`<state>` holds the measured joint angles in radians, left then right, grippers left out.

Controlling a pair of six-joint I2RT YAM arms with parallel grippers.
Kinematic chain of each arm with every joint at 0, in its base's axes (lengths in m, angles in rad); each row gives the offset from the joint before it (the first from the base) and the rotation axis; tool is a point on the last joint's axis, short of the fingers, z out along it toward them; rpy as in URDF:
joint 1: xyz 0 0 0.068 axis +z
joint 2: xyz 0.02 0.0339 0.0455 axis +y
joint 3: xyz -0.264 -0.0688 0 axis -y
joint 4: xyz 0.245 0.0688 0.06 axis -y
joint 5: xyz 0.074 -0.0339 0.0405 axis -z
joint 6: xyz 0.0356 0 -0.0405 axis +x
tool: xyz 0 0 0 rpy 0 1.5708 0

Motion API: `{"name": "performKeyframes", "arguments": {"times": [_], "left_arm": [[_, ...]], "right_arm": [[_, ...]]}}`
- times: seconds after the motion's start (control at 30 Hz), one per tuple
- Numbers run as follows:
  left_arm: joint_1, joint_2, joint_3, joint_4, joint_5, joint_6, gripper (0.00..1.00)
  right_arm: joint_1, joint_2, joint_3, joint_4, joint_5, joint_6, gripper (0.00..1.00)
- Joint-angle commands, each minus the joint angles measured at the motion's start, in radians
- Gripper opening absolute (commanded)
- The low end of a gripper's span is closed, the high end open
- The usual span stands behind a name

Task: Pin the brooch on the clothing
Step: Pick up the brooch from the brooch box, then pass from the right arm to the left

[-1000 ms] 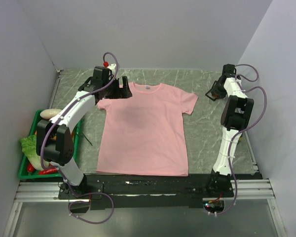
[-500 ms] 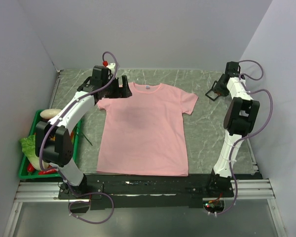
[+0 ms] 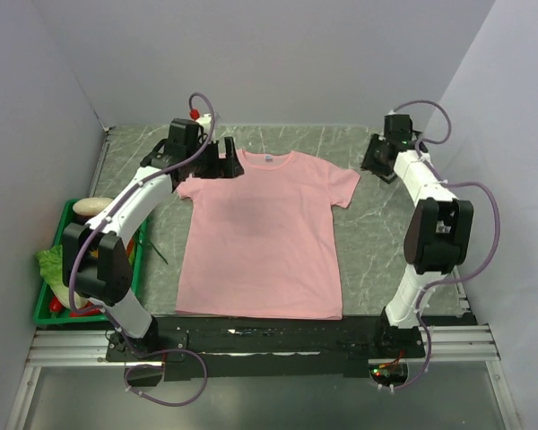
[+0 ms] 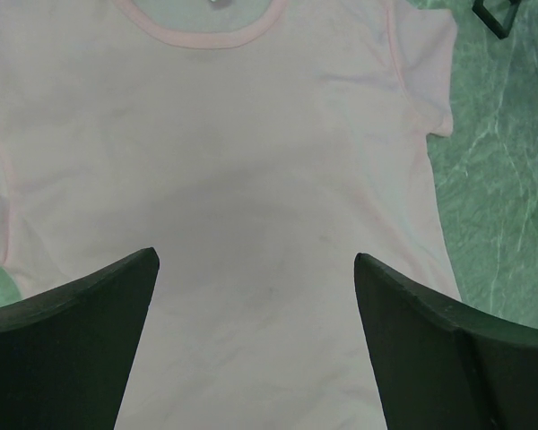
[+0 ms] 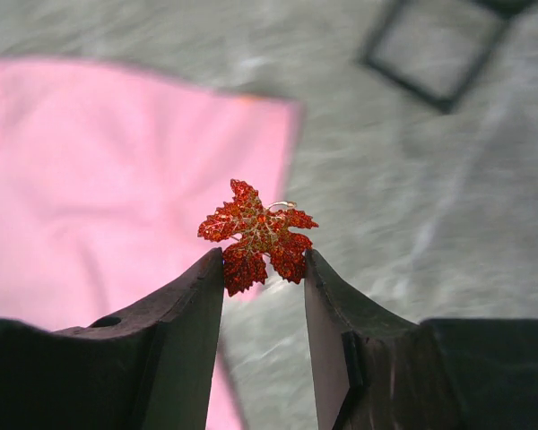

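The clothing (image 3: 260,233), a light pink T-shirt, lies flat on the marbled table with its collar at the far side. The brooch (image 5: 257,235) is a tiny red-orange maple leaf with a thin wire loop. My right gripper (image 5: 263,260) is shut on the brooch's lower lobes and holds it above the table, just right of the shirt's sleeve (image 5: 90,179). Seen from above, that gripper (image 3: 374,157) hangs near the sleeve's far right tip. My left gripper (image 3: 226,161) stands open over the shirt's other shoulder, with only pink fabric (image 4: 251,179) between its fingers (image 4: 99,313).
A green basket (image 3: 47,309) of vegetables sits at the table's left edge beside the left arm. Grey walls close in the table on three sides. A blurred black square outline (image 5: 435,54) shows beyond the brooch in the right wrist view.
The right arm has swung its gripper, with the brooch in it, leftward and toward the far side, closer to the shirt's sleeve. The left arm has hardly moved.
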<state>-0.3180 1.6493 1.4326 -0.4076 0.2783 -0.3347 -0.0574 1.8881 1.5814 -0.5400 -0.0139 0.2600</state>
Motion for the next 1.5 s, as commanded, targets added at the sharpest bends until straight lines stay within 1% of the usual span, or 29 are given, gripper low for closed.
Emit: {"name": "performKeyframes", "arguments": {"times": [0.0,0.03,0.1,0.13,0.27,0.33,0.37,0.4,0.47,0.5,0.53,0.57,0.6,0.63,0.7,0.8,0.87,1.0,1.07,1.2,1.27,1.3,1.4,1.47], "left_arm": [[-0.032,-0.071,0.014,0.041,0.048,0.023,0.97],[-0.033,-0.077,0.008,0.053,0.059,0.032,0.97],[-0.033,-0.100,0.005,0.065,0.104,0.042,0.96],[-0.033,-0.109,-0.001,0.072,0.125,0.055,0.96],[-0.035,-0.190,-0.043,0.124,0.176,0.115,0.96],[-0.046,-0.219,-0.072,0.138,0.199,0.180,0.97],[-0.061,-0.244,-0.078,0.132,0.212,0.207,0.96],[-0.070,-0.256,-0.095,0.130,0.231,0.265,0.96],[-0.107,-0.301,-0.119,0.125,0.249,0.324,0.96],[-0.119,-0.316,-0.147,0.127,0.277,0.389,0.97],[-0.130,-0.331,-0.162,0.133,0.294,0.413,0.97],[-0.153,-0.364,-0.179,0.139,0.309,0.434,0.96],[-0.162,-0.381,-0.211,0.144,0.332,0.471,0.96],[-0.173,-0.394,-0.225,0.144,0.366,0.489,0.96],[-0.203,-0.427,-0.257,0.136,0.389,0.543,0.96],[-0.243,-0.451,-0.262,0.109,0.423,0.592,0.96],[-0.253,-0.473,-0.270,0.108,0.463,0.597,0.96],[-0.274,-0.497,-0.290,0.095,0.464,0.618,0.96],[-0.286,-0.503,-0.279,0.069,0.489,0.623,0.96],[-0.296,-0.522,-0.293,0.044,0.483,0.635,0.96],[-0.302,-0.536,-0.310,0.052,0.486,0.628,0.96],[-0.303,-0.537,-0.310,0.058,0.511,0.625,0.96],[-0.312,-0.530,-0.294,0.033,0.554,0.628,0.96],[-0.314,-0.519,-0.281,0.018,0.578,0.637,0.99]], "right_arm": [[0.097,-0.147,-0.067,0.035,-0.127,-0.053,0.32],[0.111,-0.174,-0.080,0.032,-0.193,-0.054,0.32],[0.131,-0.204,-0.113,0.017,-0.263,-0.064,0.32],[0.148,-0.233,-0.139,0.014,-0.355,-0.068,0.32],[0.191,-0.302,-0.190,-0.020,-0.503,-0.094,0.32],[0.217,-0.342,-0.219,-0.040,-0.549,-0.097,0.32],[0.223,-0.354,-0.225,-0.046,-0.602,-0.102,0.32],[0.231,-0.375,-0.228,-0.061,-0.626,-0.103,0.31],[0.257,-0.391,-0.233,-0.083,-0.691,-0.113,0.31],[0.264,-0.403,-0.232,-0.090,-0.718,-0.114,0.31],[0.272,-0.411,-0.235,-0.107,-0.742,-0.114,0.31],[0.292,-0.420,-0.239,-0.109,-0.767,-0.114,0.31],[0.297,-0.440,-0.244,-0.109,-0.826,-0.111,0.31],[0.304,-0.451,-0.260,-0.095,-0.845,-0.104,0.31],[0.332,-0.481,-0.280,-0.071,-0.911,-0.068,0.31],[0.376,-0.500,-0.288,-0.077,-0.955,-0.054,0.31],[0.395,-0.511,-0.282,-0.087,-0.968,-0.051,0.31],[0.416,-0.512,-0.296,-0.054,-1.066,0.007,0.32],[0.436,-0.505,-0.290,-0.055,-1.110,0.021,0.32],[0.481,-0.488,-0.247,-0.116,-1.107,0.010,0.32],[0.498,-0.489,-0.250,-0.098,-1.135,0.036,0.32],[0.501,-0.488,-0.261,-0.075,-1.143,0.051,0.32],[0.527,-0.478,-0.258,-0.092,-1.166,0.053,0.32],[0.542,-0.480,-0.264,-0.081,-1.184,0.059,0.32]]}}
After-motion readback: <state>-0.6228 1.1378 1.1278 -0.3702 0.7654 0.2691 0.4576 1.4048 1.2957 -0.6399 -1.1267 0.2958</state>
